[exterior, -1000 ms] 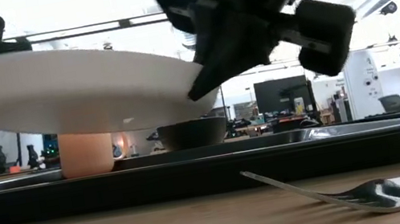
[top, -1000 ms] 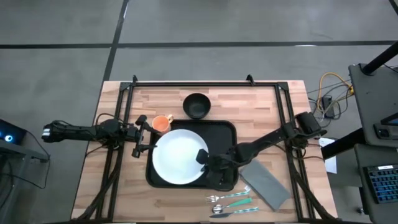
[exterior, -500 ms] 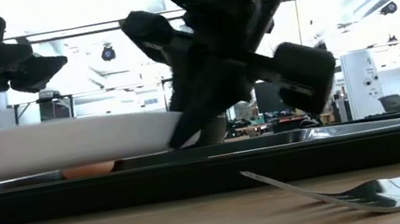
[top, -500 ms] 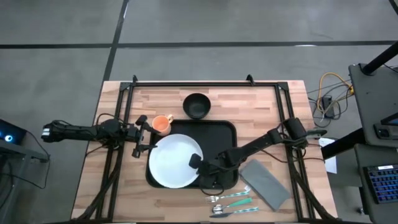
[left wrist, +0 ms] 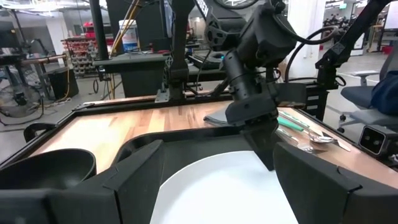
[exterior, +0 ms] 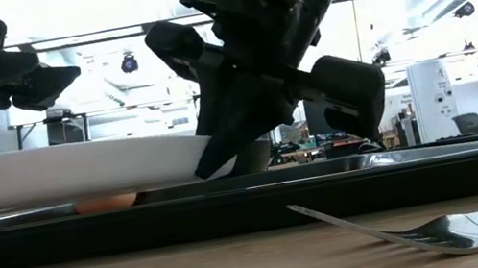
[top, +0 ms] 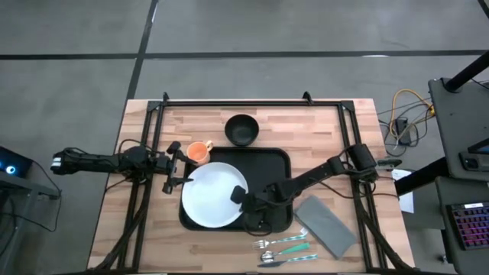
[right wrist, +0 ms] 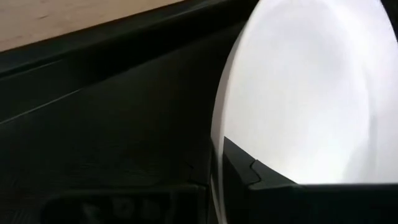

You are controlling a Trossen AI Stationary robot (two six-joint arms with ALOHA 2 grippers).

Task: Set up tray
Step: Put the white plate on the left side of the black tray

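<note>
A white plate point(top: 212, 196) lies level over the left part of the black tray point(top: 275, 164); in the low view the plate point(exterior: 61, 173) sits just at the tray's rim point(exterior: 344, 180). Whether it rests on the tray I cannot tell. My right gripper point(top: 241, 197) is shut on the plate's right edge. My left gripper point(top: 180, 163) waits open and level at the table's left, beside the plate's far left edge, touching nothing. My right gripper pinches the plate's rim point(right wrist: 216, 149) at its right edge, one finger point(right wrist: 255, 177) on the plate's upper face and the other under it. The fingers slant down from the table's right side. The plate sits level in the hold, low over the tray.
An orange cup point(top: 199, 151) stands in the tray's back left corner, and a black bowl point(top: 242, 129) stands on the wood beyond the tray. A grey napkin point(top: 325, 224) lies right of the tray. Cutlery point(top: 284, 248) lies near the front edge, its spoon point(exterior: 431, 233) close to the low camera.
My right gripper has gone down and toward the table's left edge with the plate. The plate, held tilted and clear above the tray a second ago, has come down level to the tray's rim height.
</note>
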